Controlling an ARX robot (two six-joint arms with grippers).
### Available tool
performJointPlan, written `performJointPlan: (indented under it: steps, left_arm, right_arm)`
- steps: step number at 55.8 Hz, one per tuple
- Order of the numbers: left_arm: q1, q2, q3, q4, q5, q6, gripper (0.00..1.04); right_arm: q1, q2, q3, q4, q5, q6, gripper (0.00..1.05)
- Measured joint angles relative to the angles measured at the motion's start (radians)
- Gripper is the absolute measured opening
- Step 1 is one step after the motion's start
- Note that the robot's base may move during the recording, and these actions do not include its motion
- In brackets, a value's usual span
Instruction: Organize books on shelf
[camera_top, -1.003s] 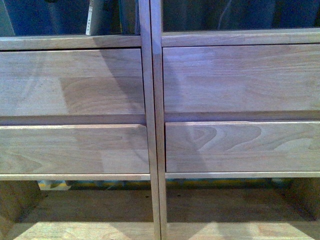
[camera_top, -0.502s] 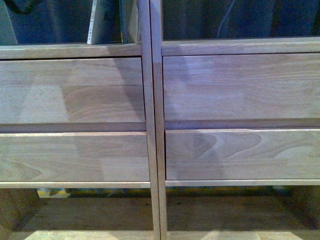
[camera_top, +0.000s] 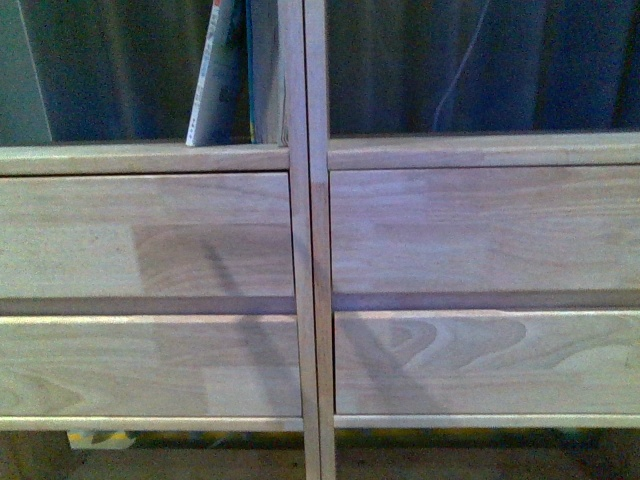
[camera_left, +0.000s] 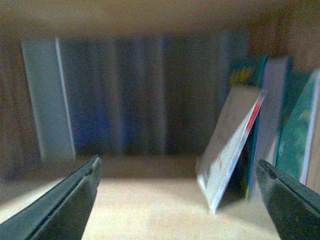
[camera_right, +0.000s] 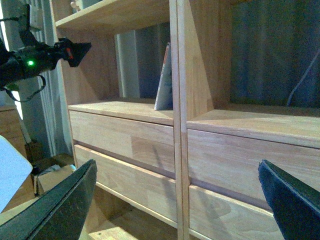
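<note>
In the front view's upper left compartment, a thin pale softcover book (camera_top: 215, 80) leans against the upright books beside the centre post of the light natural-wood shelf (camera_top: 305, 250). Left wrist view, blurred: the left gripper (camera_left: 180, 200) is spread wide and empty, the tilted book (camera_left: 227, 147) farther in, toward its right finger. Right wrist view: the right gripper (camera_right: 177, 200) is released, well apart from the book (camera_right: 165, 80).

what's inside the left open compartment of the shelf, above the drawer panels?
In the shelf, a thin white book leans toward the center divider, with a few more books upright behind it. The dark backdrop shows through the rest. The far-left corner is out of frame.
</note>
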Motion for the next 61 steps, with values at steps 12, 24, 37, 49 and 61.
performJointPlan:
  steps: [12, 24, 37, 49, 61]
  left_arm:
    - [0.013, -0.151, -0.236, -0.171, -0.025, -0.035, 0.57]
    - [0.062, -0.295, -0.525, -0.037, 0.027, -0.039, 0.16]
    - [0.063, -0.404, -0.707, 0.026, 0.029, -0.045, 0.03]
    - [0.063, -0.503, -0.824, 0.041, 0.028, -0.045, 0.03]
    - [0.063, -0.599, -0.902, 0.031, 0.028, -0.045, 0.03]
  right_arm:
    - [0.224, -0.169, 0.099, -0.771, 0.653, -0.392, 0.67]
    - [0.397, -0.235, -0.005, -0.828, 0.907, -0.502, 0.27]
    - [0.463, -0.278, -0.068, -0.809, 0.940, -0.523, 0.03]
    - [0.465, -0.308, -0.108, -0.798, 0.940, -0.523, 0.03]
    - [0.465, -0.329, -0.132, -0.794, 0.940, -0.523, 0.03]
